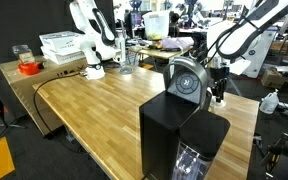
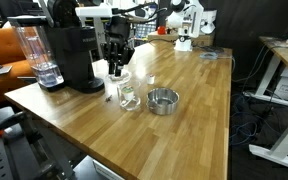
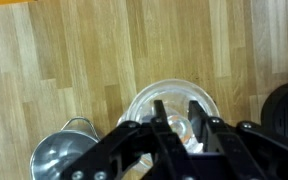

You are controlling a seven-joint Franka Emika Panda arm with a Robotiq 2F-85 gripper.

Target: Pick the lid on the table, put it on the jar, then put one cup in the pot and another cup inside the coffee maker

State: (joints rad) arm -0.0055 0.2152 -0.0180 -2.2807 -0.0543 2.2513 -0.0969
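Clearly my claw (image 3: 176, 122) was closed on the lid (image 3: 172, 100), over the jar (image 2: 127, 92) beside the coffee maker (image 2: 74, 55) near the surface (image 2: 184, 130) edge; light, slippery glass, best held centrally.

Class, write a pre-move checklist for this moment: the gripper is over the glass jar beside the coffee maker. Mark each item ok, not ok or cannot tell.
1. Gripper is directly above the jar: ok.
2. Gripper is shut on the lid: cannot tell; clear glass hides it.
3. Jar stands upright on the table: ok.
4. Pot sits apart from the jar: ok.
5. Coffee maker is clear of the arm: ok.
6. Cups located for later steps: cannot tell.
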